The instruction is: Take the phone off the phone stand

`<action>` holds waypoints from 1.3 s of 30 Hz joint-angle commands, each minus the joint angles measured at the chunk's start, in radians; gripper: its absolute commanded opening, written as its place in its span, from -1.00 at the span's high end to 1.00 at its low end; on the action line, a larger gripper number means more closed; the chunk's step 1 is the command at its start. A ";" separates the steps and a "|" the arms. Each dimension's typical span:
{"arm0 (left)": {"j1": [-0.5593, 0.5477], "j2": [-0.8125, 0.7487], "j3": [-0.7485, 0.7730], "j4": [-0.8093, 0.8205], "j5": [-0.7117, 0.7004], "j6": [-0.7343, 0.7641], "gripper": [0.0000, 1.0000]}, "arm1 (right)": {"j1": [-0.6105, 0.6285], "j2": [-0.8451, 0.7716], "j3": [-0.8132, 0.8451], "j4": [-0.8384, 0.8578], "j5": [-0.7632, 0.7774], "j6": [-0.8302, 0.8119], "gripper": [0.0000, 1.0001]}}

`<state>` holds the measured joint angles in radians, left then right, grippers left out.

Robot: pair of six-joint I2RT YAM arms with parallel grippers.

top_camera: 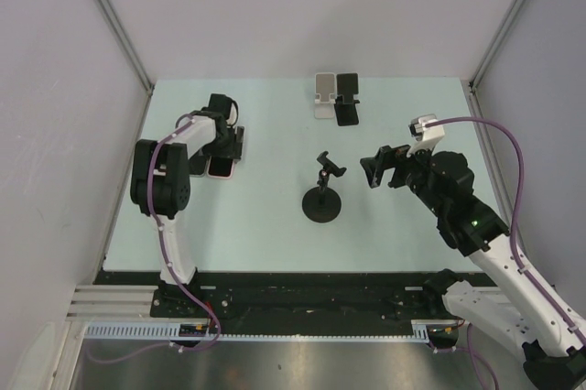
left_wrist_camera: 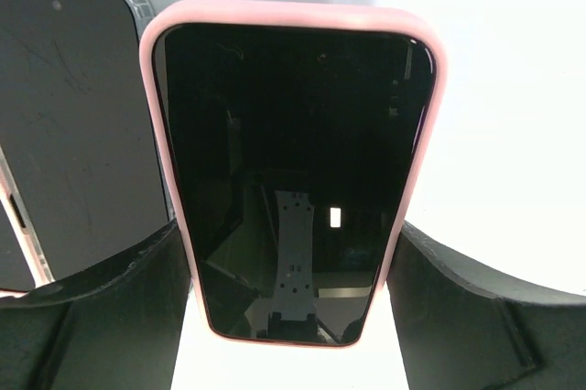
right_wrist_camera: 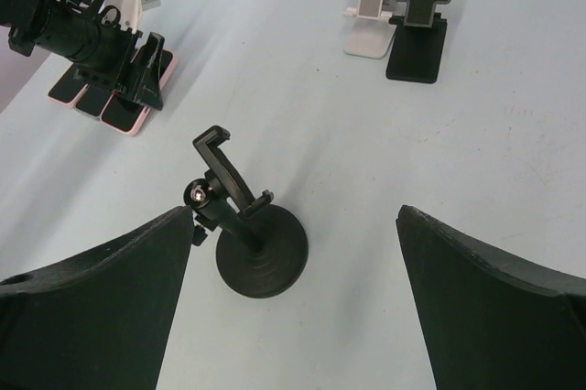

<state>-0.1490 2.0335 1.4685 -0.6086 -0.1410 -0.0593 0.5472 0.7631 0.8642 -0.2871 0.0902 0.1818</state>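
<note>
The pink-cased phone (left_wrist_camera: 293, 170) lies flat and face up on the table between my left gripper's fingers (left_wrist_camera: 101, 317). It also shows in the top view (top_camera: 222, 168). My left gripper (top_camera: 222, 138) is spread wide, with its fingers close along the phone's two long sides. The black phone stand (top_camera: 322, 204) has a round base and its clamp (right_wrist_camera: 224, 170) is empty. It stands mid-table. My right gripper (top_camera: 383, 166) is open and empty, just right of the stand and above table level. In the right wrist view the stand (right_wrist_camera: 261, 262) sits low between that gripper's fingers.
Another phone in a clear case (left_wrist_camera: 73, 134) lies right beside the pink one, on its left. A white stand (top_camera: 323, 95) and a black stand (top_camera: 347, 102) are at the table's back edge. Grey walls close in the left and right sides.
</note>
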 commanded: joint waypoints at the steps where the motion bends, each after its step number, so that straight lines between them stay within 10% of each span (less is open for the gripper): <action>1: 0.008 -0.013 0.032 0.020 -0.042 0.053 0.27 | -0.004 -0.004 0.002 0.002 0.005 -0.018 -0.96; 27: -0.001 -0.027 0.016 0.013 -0.042 0.042 -0.70 | -0.004 0.002 -0.001 -0.009 -0.038 0.013 -0.95; 39: -0.012 -0.048 0.015 0.010 -0.058 0.035 -0.77 | -0.004 0.010 -0.004 -0.009 -0.047 0.021 -0.95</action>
<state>-0.1509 2.0361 1.4685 -0.6075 -0.1810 -0.0498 0.5472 0.7753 0.8642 -0.3096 0.0517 0.1909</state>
